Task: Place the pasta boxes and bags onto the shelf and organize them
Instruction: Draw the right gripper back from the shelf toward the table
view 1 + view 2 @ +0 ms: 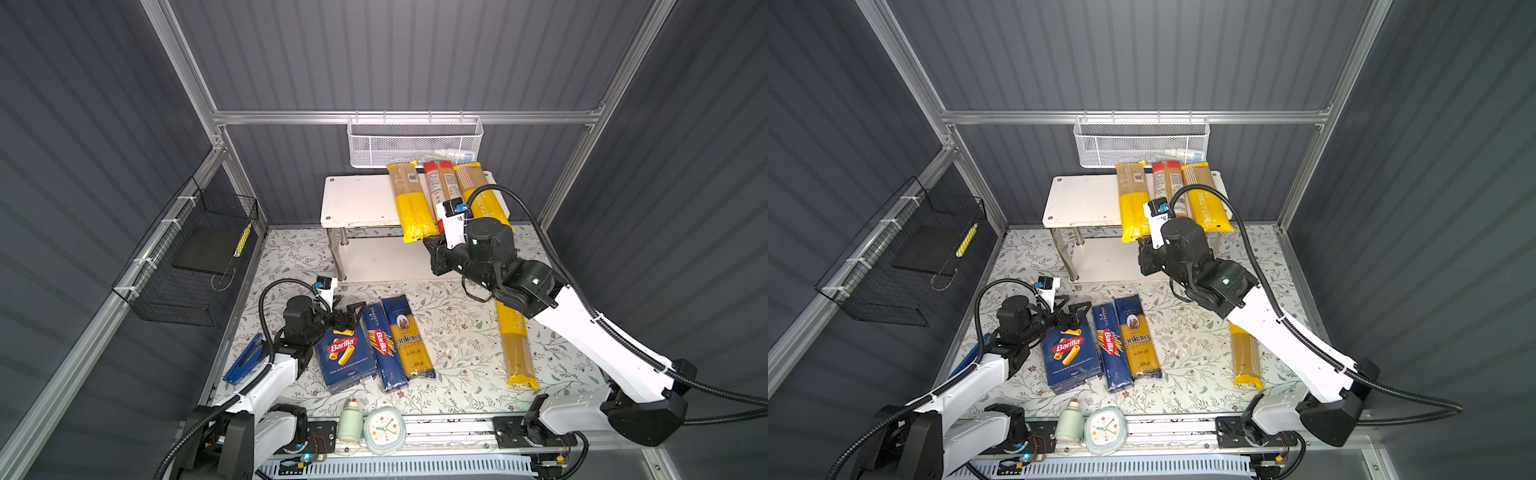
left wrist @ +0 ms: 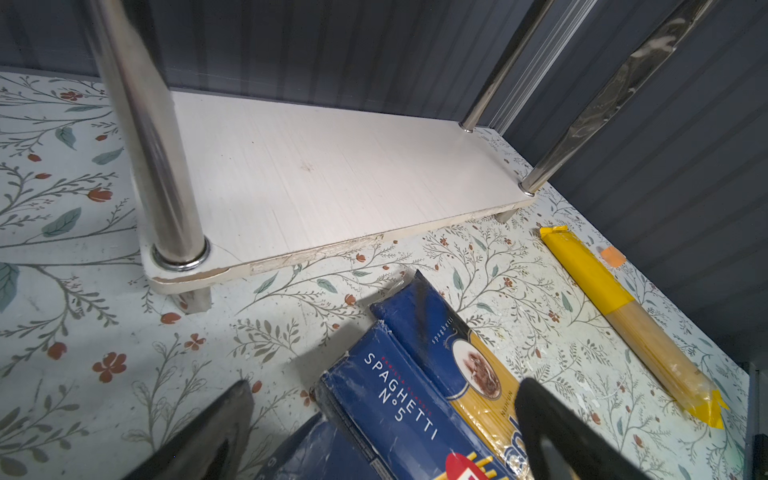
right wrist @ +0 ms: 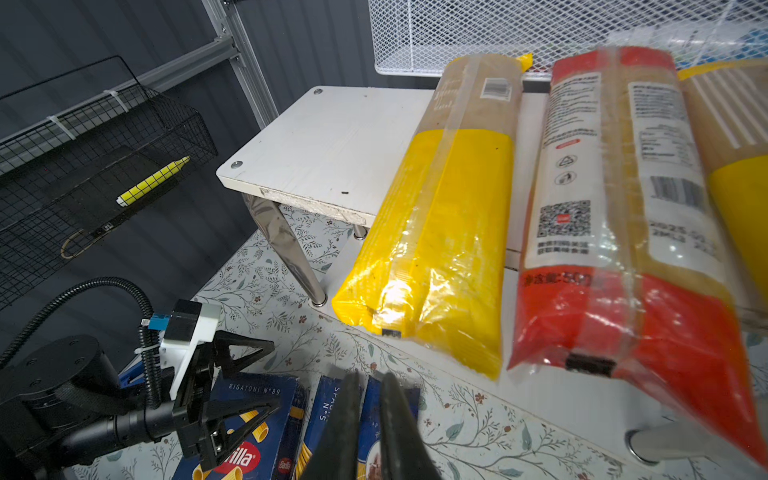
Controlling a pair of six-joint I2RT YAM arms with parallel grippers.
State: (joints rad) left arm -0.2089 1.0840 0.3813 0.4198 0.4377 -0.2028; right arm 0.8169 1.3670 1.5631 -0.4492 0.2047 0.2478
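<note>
Right gripper [image 3: 371,378], fingers pressed together and empty, sits lower centre, just short of the yellow bag [image 3: 449,216] and red bag [image 3: 602,208] overhanging the shelf [image 3: 332,141] lengthwise toward it; a nudge seems next. Left gripper [image 1: 347,309], fingers apart, hovers at the wide box [image 1: 347,357].

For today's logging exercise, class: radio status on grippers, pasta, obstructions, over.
Left gripper open over rigatoni box end. Right gripper shut, empty, before shelf. Three bags on its top. Right arm crosses over yellow bag on table.
</note>
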